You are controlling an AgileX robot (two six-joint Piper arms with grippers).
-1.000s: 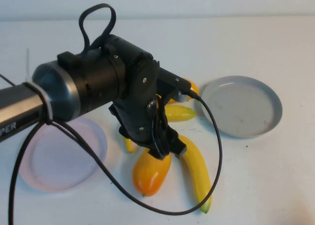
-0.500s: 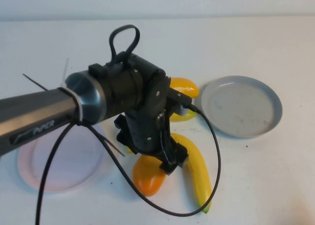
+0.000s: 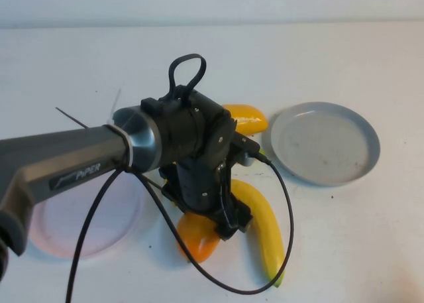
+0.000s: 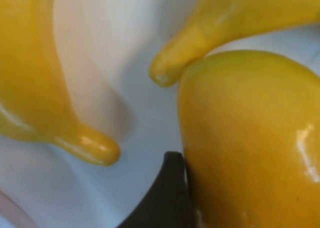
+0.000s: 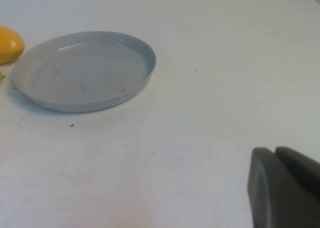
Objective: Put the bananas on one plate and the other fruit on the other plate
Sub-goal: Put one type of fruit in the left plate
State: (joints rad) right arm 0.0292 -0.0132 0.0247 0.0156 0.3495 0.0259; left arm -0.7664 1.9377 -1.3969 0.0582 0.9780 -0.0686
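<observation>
My left gripper (image 3: 217, 218) points down in the middle of the table, open, with its jaws astride the front orange-yellow fruit (image 3: 194, 238). In the left wrist view one black finger (image 4: 170, 188) rests against that fruit (image 4: 250, 138); the other finger is out of frame. One banana (image 3: 263, 225) lies just right of it. The second banana is hidden under the arm in the high view; both banana ends (image 4: 35, 88) (image 4: 225, 23) show in the wrist view. The other orange-yellow fruit (image 3: 246, 118) lies behind. The grey plate (image 3: 324, 144) and pink plate (image 3: 63, 227) hold nothing. My right gripper (image 5: 276, 155) is shut, off to the right.
The left arm's black cable (image 3: 285, 217) loops over the front banana. The grey plate (image 5: 85, 73) and the end of the rear fruit (image 5: 10, 44) show in the right wrist view, with bare white table around them.
My left arm has dropped lower over the front orange-yellow fruit, now covering the second banana. The fruits and plates have not moved.
</observation>
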